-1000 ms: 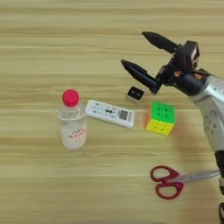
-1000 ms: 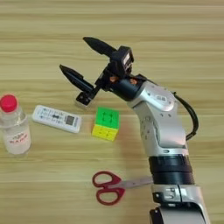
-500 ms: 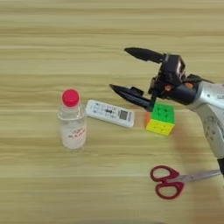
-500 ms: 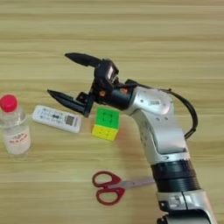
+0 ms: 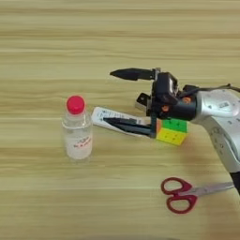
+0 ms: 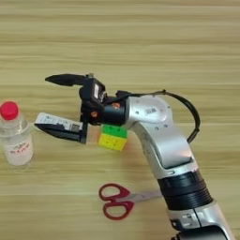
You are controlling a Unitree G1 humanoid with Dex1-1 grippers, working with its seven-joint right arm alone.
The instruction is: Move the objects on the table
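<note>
A slim white remote (image 5: 104,114) lies on the table (image 5: 47,37) just right of a small clear bottle (image 5: 77,133) with a red cap. My right gripper (image 5: 110,97) hovers open and spread wide over the remote. Its lower finger (image 5: 126,125) crosses the remote's near edge and hides part of it, while the upper finger (image 5: 131,74) points left above bare wood. The multicoloured cube (image 5: 172,132) sits just in front of the gripper's wrist. A tiny white block with a black face (image 5: 142,100) peeks out behind the wrist. The bottle (image 6: 16,136) stands upright, apart from the fingers.
Red-handled scissors (image 5: 180,194) lie near the front right, blades pointing right under my silver forearm (image 6: 159,140). The forearm runs from the bottom right up to the table's middle.
My gripper has swept left and down, from above the small block and cube to over the remote, staying open. The bottle, remote, cube and scissors have not moved.
</note>
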